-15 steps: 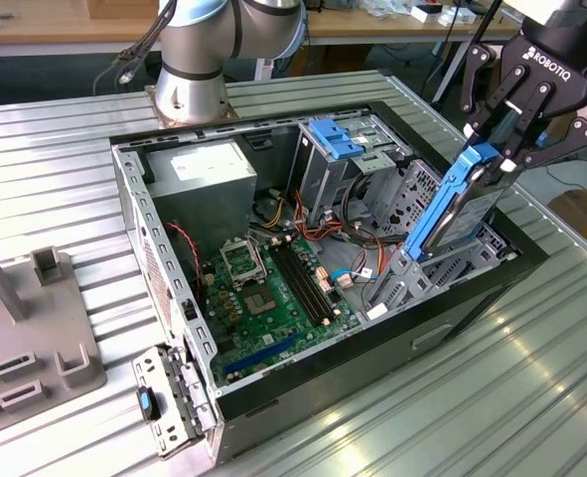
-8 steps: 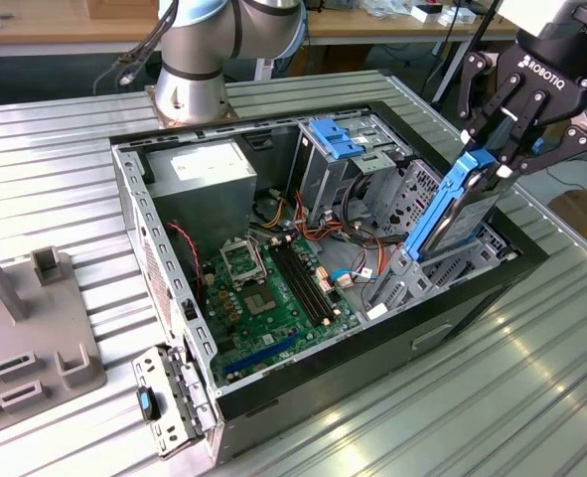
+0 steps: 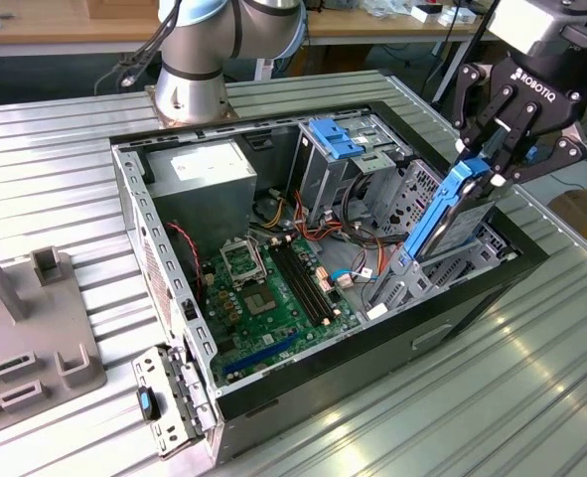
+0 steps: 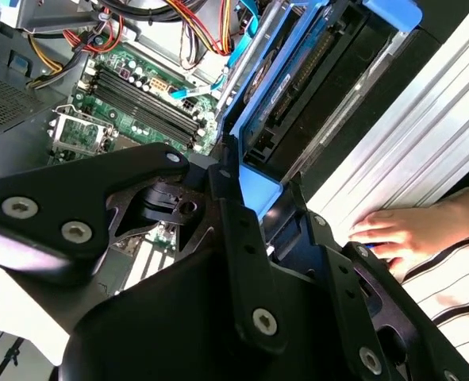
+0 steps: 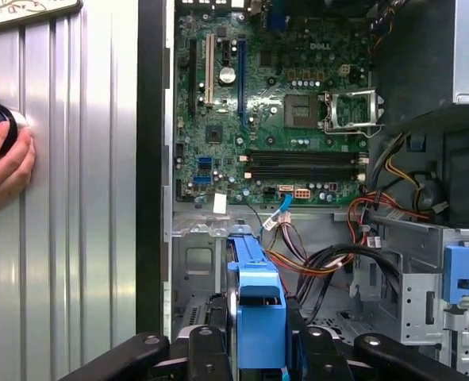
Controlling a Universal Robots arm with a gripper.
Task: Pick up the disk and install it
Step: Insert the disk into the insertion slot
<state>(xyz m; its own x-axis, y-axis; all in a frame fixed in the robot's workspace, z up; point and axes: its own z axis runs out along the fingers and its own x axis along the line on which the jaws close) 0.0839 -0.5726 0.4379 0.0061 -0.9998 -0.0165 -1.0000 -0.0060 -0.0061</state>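
Observation:
The disk is a flat grey drive with blue side rails. It stands tilted on edge over the drive bay at the open computer case's side nearest the exterior view's right. Its lower end is down among the bay's metal walls. My gripper is shut on the disk's upper blue end. In the second wrist view the black fingers clamp the blue rail, and the disk's dark underside runs away from them. The first wrist view shows the blue rail end between the gripper's fingers.
Inside the case lie a green motherboard, a grey power-supply box, a metal drive cage with a blue latch, and loose cables. A person's hand rests on the ribbed table beside the case. A grey fixture stands at the exterior view's left.

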